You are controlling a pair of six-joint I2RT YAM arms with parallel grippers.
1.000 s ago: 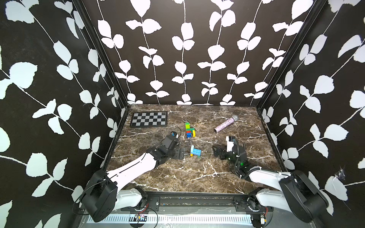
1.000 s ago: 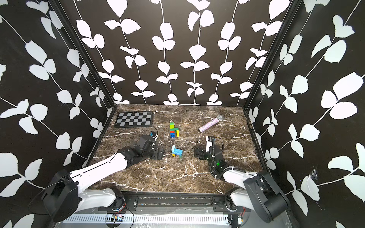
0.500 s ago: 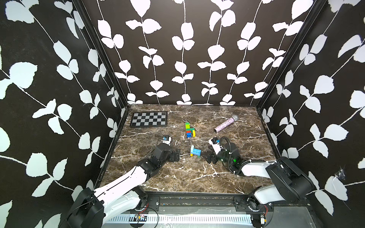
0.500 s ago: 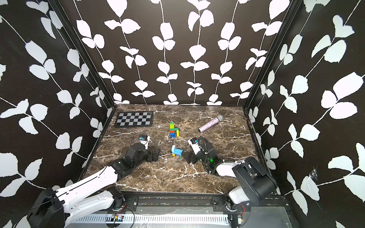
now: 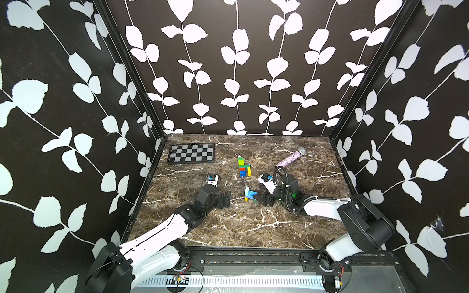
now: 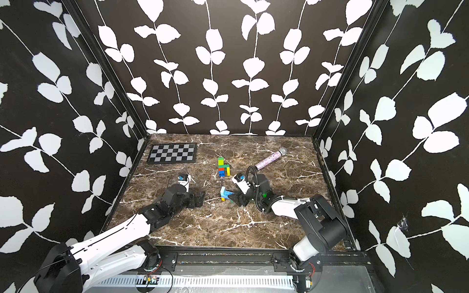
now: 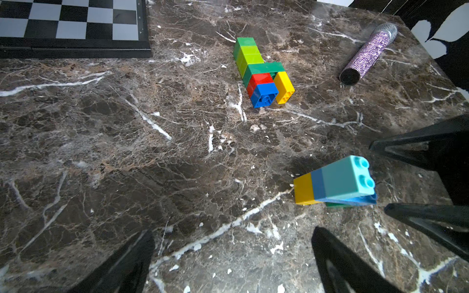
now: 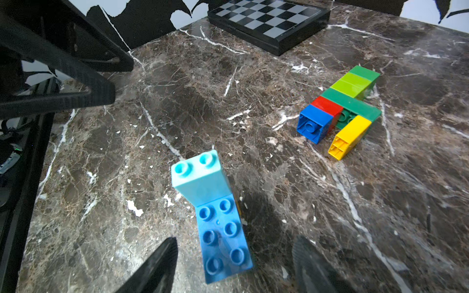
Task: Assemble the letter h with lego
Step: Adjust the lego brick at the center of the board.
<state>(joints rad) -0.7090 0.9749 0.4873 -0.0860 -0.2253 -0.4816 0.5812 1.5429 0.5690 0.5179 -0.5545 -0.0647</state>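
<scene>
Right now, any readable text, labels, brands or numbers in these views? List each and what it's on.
No legible text in any view.
Rim of the chequered board: tiny white marks, too small to read.
The blue patch on the left arm's wrist camera: too small to read.
Studs of the light blue brick: no lettering legible.

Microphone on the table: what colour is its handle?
The microphone handle is glittery purple; the left wrist view shows it best.

Glossy plastic lego [image 7: 261, 73] on polished marble-patterned table [image 7: 127, 165]; glittery microphone [image 7: 368, 53].
</scene>
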